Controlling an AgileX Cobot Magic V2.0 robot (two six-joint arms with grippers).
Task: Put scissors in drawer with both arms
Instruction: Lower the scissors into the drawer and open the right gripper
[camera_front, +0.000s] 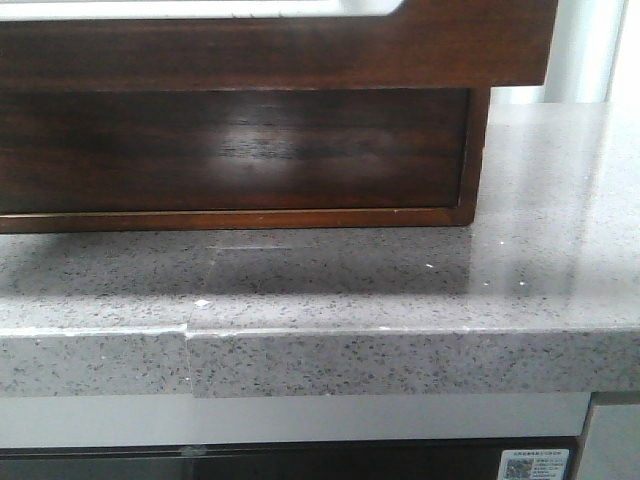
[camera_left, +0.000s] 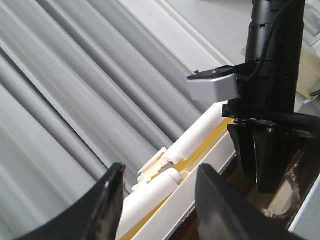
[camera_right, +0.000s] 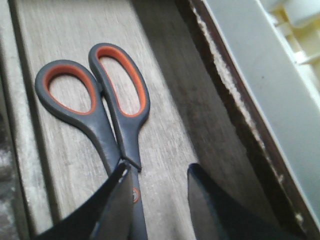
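Speckled grey stone makes up the surface (camera_front: 400, 290) at the front, and one dark wood drawer (camera_front: 230, 150) sits on it. Only the right wrist view shows the one pair of scissors (camera_right: 107, 120), lying flat on pale wood inside. One right tool (camera_right: 157, 200) hangs over them, spread apart, pinching nothing. One left tool (camera_left: 160, 200) is spread too, up in the air.

You face a grey speckled stone table (camera_front: 400, 290) with a seam in its near edge, left of centre. The dark wood frame (camera_front: 240, 218) sits directly on its far part.
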